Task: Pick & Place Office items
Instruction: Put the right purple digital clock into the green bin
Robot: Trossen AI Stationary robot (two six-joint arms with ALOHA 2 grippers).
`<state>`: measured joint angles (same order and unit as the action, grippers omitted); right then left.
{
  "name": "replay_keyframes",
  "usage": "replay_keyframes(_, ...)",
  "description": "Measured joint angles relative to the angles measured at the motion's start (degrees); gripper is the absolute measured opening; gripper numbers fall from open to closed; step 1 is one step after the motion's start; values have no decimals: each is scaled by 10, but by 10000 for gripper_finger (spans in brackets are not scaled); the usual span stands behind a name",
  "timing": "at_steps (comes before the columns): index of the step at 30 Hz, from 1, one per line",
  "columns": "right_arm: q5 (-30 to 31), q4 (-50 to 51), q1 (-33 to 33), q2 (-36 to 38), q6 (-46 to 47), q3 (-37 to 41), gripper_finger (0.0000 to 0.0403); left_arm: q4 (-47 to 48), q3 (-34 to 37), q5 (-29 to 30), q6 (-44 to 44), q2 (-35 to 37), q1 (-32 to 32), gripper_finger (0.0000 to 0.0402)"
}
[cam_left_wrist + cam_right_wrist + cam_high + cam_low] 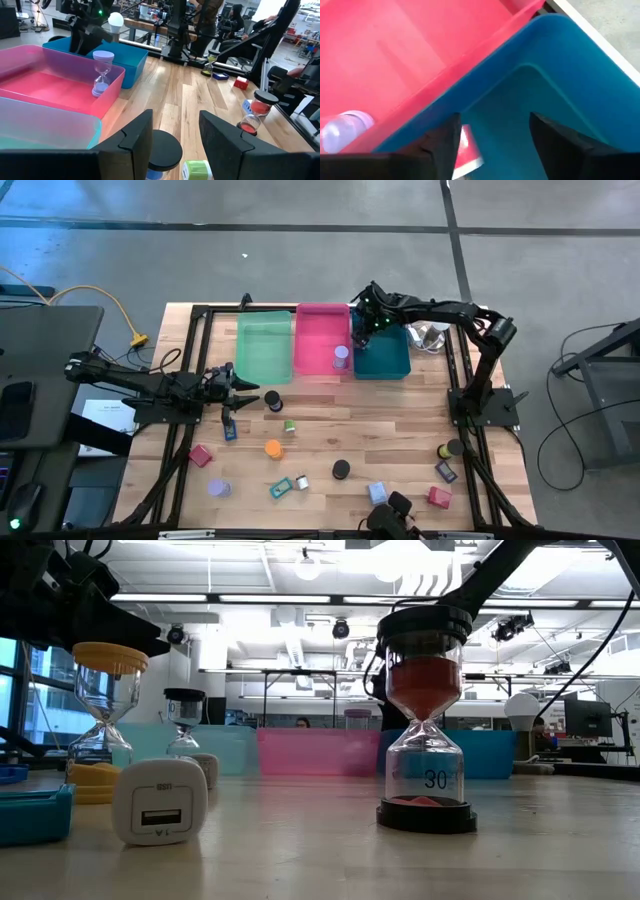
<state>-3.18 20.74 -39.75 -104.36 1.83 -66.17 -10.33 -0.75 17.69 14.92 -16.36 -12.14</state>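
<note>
My left gripper (252,396) (175,120) is open and level above the table, pointing toward the right edge. A black-capped hourglass (273,400) (165,150) stands just ahead of its fingertips, untouched. My right gripper (362,332) (495,122) hangs open over the teal tray (382,352) (560,65), at the corner next to the pink tray (322,338). A red item (467,147) lies in the teal tray below, beside one finger. A purple hourglass (341,358) (102,72) stands in the pink tray. Other office items are scattered over the near half of the table.
The green tray (263,345) sits left of the pink one. A clear lump with a white ball (430,335) lies right of the teal tray. A green item (289,425), an orange one (273,448), a blue one (230,430) and an hourglass marked 30 (425,720) stand nearby.
</note>
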Motion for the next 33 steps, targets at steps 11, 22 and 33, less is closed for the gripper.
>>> replay_keyframes(11, 92, 60, 41, 114, -3, -35, 272, 0, 0, -2, 2, 0, 0, 156)
replay_keyframes(22, 3, 146, 166, 324, 94, -40, 272, 1, 0, -2, 2, 0, 0, 156)
replay_keyframes(33, -113, 370, 387, 388, 352, -40, 272, 0, 0, -2, 19, 0, 0, 156)
